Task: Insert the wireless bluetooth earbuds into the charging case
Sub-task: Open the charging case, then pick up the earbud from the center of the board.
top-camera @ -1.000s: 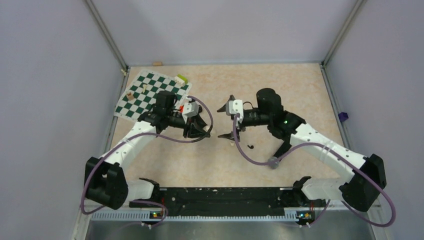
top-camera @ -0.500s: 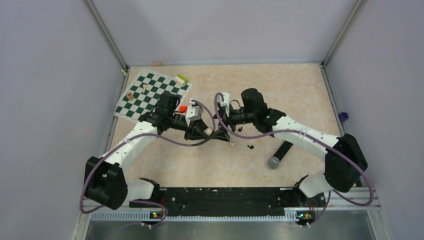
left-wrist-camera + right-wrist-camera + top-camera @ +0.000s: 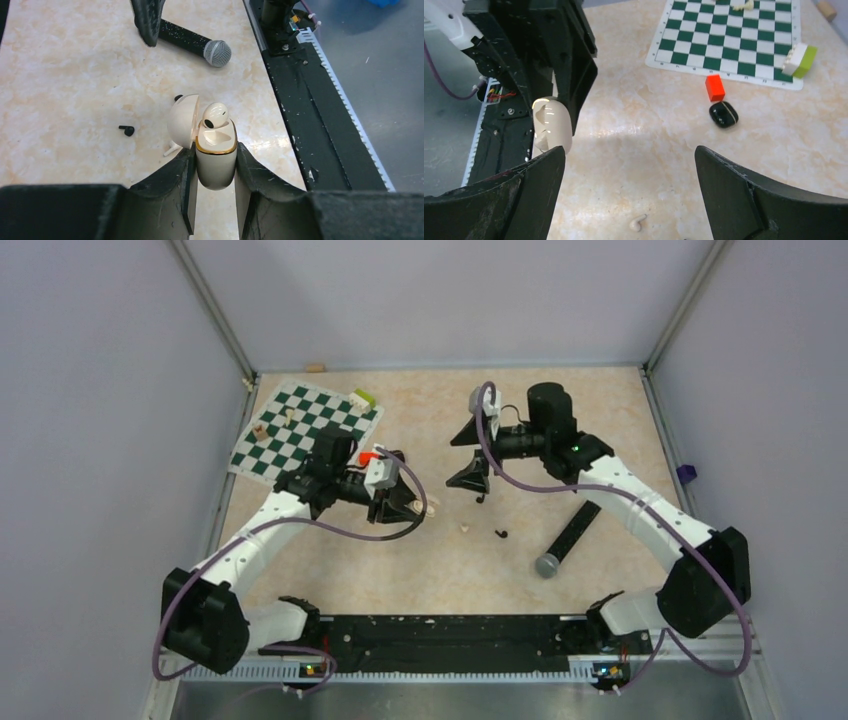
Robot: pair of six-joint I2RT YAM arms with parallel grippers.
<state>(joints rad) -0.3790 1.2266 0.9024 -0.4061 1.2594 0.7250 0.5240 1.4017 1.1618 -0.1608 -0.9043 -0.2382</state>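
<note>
My left gripper point(image 3: 215, 152) is shut on a cream-white charging case point(image 3: 216, 160) with a gold rim, held upright with its lid open. One white earbud point(image 3: 215, 116) sits in it, and the slot beside it is empty. A second white earbud point(image 3: 639, 222) lies loose on the table. Two tiny black earbuds point(image 3: 127, 130) point(image 3: 178, 98) lie nearby. A glossy black case point(image 3: 724, 114) rests shut next to an orange-red block point(image 3: 714, 87). My right gripper point(image 3: 466, 457) hangs open above the table with nothing between its fingers.
A black microphone point(image 3: 565, 540) with a grey head lies right of centre. At the back left, a green chessboard point(image 3: 300, 430) carries small pieces, with a lime-and-white brick point(image 3: 362, 397) at its edge. The black base rail point(image 3: 440, 635) runs along the near edge.
The right gripper, still open, has pulled away from the held case toward the back right. The left gripper keeps its grip and has barely moved.
</note>
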